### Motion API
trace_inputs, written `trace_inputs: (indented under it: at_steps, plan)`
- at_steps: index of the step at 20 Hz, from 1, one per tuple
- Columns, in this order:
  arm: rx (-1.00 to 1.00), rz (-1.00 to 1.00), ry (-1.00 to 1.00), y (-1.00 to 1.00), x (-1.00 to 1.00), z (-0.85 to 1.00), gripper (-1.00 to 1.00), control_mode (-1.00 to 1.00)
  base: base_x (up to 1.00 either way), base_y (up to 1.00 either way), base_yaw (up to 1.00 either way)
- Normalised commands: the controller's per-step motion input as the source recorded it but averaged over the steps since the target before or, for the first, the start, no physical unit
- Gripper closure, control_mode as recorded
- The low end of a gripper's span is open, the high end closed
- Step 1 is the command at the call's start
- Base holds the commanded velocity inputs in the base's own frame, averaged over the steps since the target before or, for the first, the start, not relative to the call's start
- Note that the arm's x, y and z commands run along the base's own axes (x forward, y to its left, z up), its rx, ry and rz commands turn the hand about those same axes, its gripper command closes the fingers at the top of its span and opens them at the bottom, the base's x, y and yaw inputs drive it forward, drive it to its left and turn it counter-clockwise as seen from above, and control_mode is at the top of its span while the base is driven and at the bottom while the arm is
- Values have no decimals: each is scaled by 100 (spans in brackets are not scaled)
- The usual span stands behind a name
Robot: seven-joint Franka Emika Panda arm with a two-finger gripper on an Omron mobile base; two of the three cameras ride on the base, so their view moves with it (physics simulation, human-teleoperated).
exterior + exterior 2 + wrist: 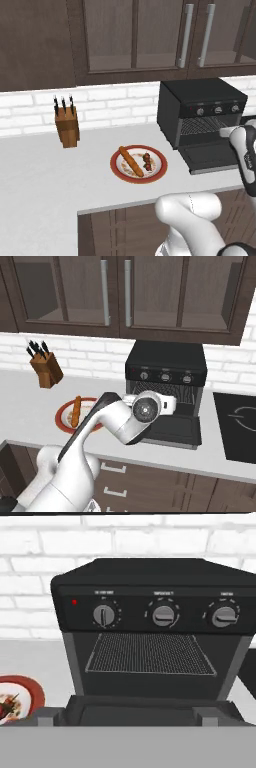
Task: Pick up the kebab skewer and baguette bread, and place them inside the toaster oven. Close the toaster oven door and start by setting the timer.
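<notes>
The black toaster oven (200, 95) stands on the counter with its door (212, 157) dropped flat and its wire rack (150, 653) bare. Three round knobs (164, 615) run above the opening. Left of it, a red-rimmed plate (116, 169) carries the long golden baguette bread (130, 161) and the short kebab skewer (147, 161). My gripper (129, 718) hovers over the lowered door, facing the opening, open and holding nothing. In the hand view the plate (31, 688) and a bit of the skewer (7, 704) show at the lower left.
A wooden knife block (67, 127) stands against the white brick wall at the left. A black cooktop (240, 423) lies right of the oven. Dark glass-front cabinets (115, 291) hang overhead. The counter's front edge (125, 206) runs just below the plate.
</notes>
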Motion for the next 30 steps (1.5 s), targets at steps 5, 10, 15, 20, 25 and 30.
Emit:
trace_inputs:
  at_steps: [5,10,15,20,25,30]
  plan:
    - [0,0,-16,-2,53,-23,-100,-100,0,0,0]
    - [1,0,-7,-7,65,-24,-100,-100,0,0,0]
    - [1,0,-5,-10,53,-18,-100,-100,0,0,0]
    - [0,0,-4,-10,44,-15,-100,-100,0,0,0]
    - [0,0,0,-11,10,-14,-100,-100,0,0,0]
    - [0,0,1,-5,8,0,-100,-100,0,0,0]
